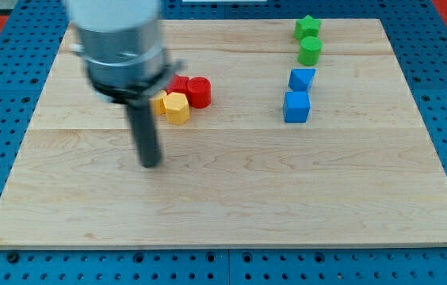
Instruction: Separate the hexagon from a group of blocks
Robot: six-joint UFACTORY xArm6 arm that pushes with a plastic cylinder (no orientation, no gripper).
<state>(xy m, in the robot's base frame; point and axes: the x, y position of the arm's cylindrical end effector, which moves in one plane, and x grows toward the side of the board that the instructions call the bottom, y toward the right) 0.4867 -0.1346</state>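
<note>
A yellow hexagon block (pixel 177 108) lies left of the board's centre, in a tight group with a red cylinder (pixel 199 92), another red block (pixel 179 84) behind it, and a second yellow block (pixel 159 103) partly hidden by the rod. My tip (pixel 151 164) is moving just above the board below and slightly left of the hexagon, apart from it. The arm's grey body hides the area above and left of the group.
At the upper right, a green star block (pixel 307 27), a green cylinder (pixel 310 51), a blue angular block (pixel 302 78) and a blue cube (pixel 296 106) stand in a column. The wooden board (pixel 231 198) sits on a blue pegboard surface.
</note>
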